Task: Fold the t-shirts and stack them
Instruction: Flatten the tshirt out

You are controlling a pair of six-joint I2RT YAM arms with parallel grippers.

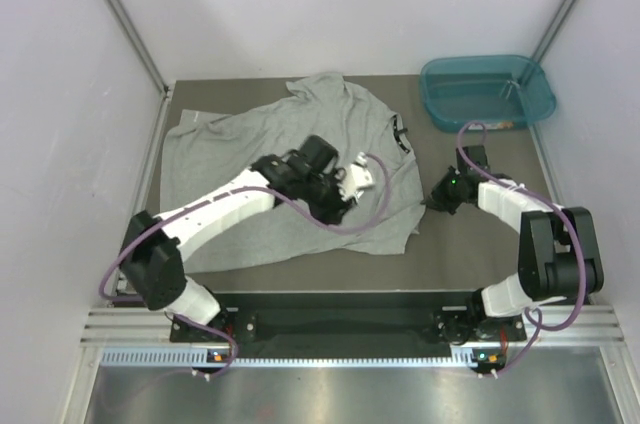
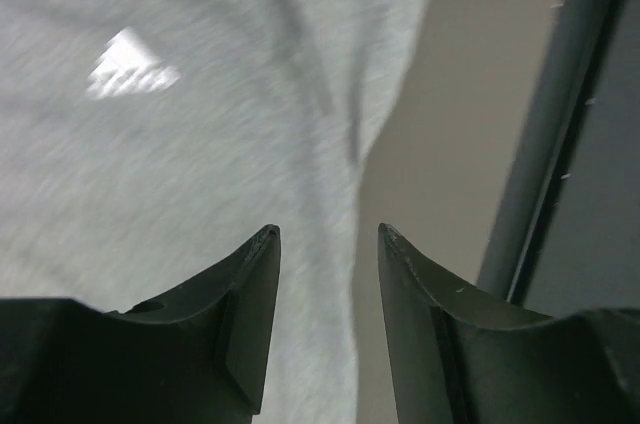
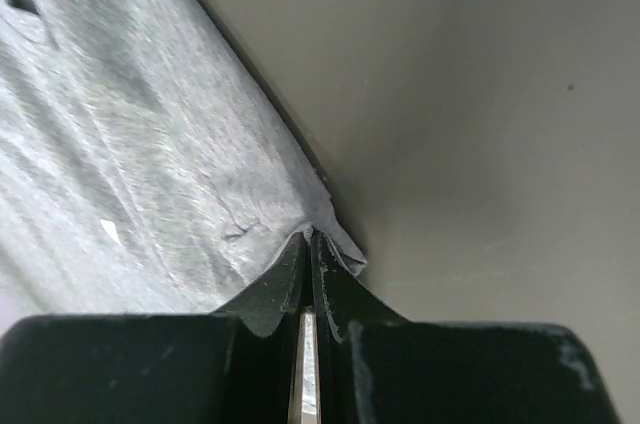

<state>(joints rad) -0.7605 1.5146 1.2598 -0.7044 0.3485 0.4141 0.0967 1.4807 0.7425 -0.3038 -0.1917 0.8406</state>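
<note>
A light heather-grey t-shirt (image 1: 260, 154) lies spread and rumpled over the left and middle of the dark table, its black neck label (image 1: 403, 134) toward the right. My left gripper (image 1: 337, 208) hangs over the shirt's middle. In the left wrist view it (image 2: 328, 234) is open and empty above the shirt's edge (image 2: 340, 274), with the white chest logo (image 2: 130, 66) beyond. My right gripper (image 1: 437, 196) is at the shirt's right edge. In the right wrist view it (image 3: 310, 234) is shut on a pinched fold of the shirt's edge (image 3: 335, 244).
A teal plastic tub (image 1: 487, 89) stands at the back right corner. Bare table (image 1: 480, 244) lies to the right of the shirt. A metal rail (image 2: 545, 144) runs along the table's edge, and white walls close in the sides and back.
</note>
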